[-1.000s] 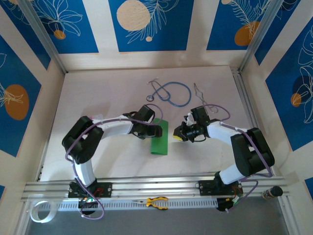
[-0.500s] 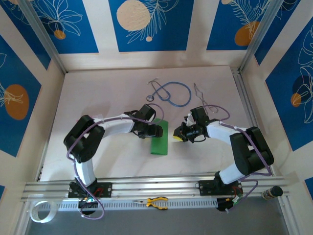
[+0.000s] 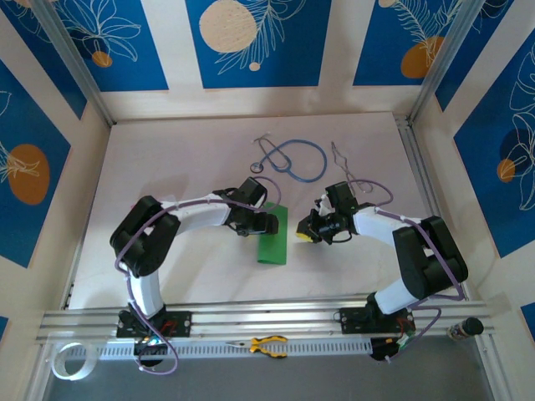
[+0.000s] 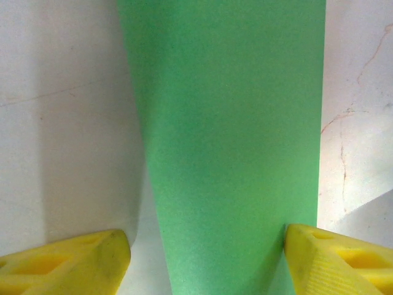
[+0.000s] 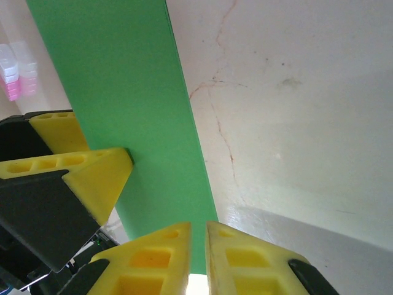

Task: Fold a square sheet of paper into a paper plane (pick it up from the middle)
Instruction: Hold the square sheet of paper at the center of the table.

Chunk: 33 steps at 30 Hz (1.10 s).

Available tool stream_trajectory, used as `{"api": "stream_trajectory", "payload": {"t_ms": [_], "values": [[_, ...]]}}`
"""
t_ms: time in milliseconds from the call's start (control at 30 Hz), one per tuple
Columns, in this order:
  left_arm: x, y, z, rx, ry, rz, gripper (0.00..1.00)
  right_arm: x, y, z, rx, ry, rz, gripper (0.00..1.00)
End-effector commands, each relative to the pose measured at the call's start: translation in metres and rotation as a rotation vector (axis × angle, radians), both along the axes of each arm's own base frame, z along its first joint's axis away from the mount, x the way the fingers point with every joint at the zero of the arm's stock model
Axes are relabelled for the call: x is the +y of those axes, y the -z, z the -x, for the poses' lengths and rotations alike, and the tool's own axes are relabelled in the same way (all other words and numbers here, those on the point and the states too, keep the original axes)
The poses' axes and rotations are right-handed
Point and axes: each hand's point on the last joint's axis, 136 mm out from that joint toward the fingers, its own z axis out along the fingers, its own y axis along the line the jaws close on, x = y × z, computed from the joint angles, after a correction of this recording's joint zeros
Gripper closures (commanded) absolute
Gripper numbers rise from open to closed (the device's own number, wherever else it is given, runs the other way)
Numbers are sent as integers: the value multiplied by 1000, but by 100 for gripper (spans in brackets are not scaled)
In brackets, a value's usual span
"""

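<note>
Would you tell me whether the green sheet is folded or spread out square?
Folded, it seems: the green sheet lies as a narrow strip, much longer than wide.

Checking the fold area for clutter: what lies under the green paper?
The green paper rests on the pale table, with bare tabletop visible along both long edges. Anything directly beneath the paper is covered and cannot be seen.

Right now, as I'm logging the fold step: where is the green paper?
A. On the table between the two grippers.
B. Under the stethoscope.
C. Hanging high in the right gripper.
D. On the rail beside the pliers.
A: the paper lies on the table between the left gripper and the right gripper, well apart from the stethoscope and the pliers.
</note>
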Motion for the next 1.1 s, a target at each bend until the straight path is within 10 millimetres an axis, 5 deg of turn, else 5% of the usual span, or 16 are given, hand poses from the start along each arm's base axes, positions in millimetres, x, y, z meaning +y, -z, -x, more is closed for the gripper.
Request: {"api": "stream_trajectory", "payload": {"t_ms": [0,1067], "values": [[19,43,21,103,-7,-118,28,3,-4,1,5,-12,0,84],[33,61,28,103,32,-243,28,8,-4,0,12,-23,14,84]]}}
